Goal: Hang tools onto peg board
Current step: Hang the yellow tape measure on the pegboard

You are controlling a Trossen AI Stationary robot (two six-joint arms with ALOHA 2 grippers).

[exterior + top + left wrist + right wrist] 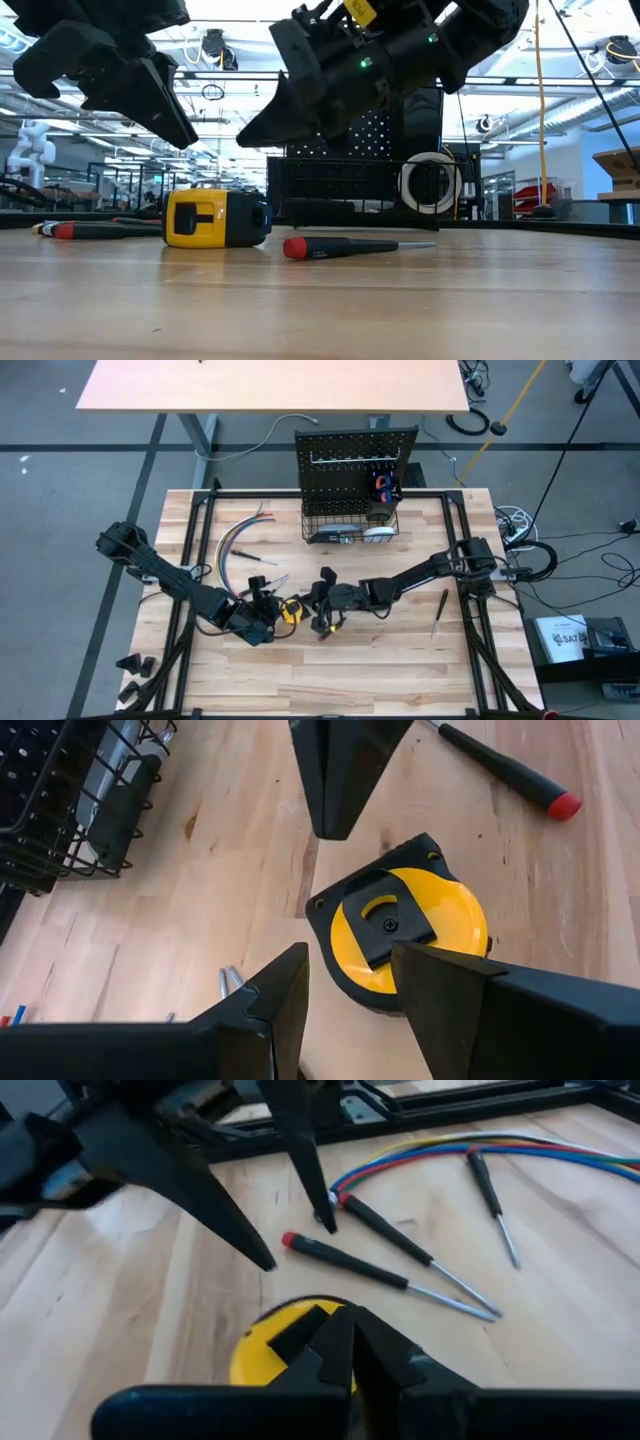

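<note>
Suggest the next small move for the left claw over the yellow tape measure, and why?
Probably lower the left claw and close it on the tape measure. Its fingers stand apart and above the wood, with the case lying flat just ahead of them, not gripped. The right claw is shut and empty, right beside the case, so it may need to back off first.

Left wrist view: the left gripper (pixel 350 995) stands with its two dark fingers (pixel 255 1020) parted, nothing held between them. Just beyond the gap lies the yellow tape measure (pixel 400 925), flat on the wooden tabletop (pixel 200 890), its black belt clip facing up. The other arm's dark finger tip (pixel 340 775) hangs just above the tape measure. A red-capped screwdriver (pixel 505 770) lies nearby. The black wire basket (pixel 70 810) holds a dark-and-silver item, not identifiable.
</note>
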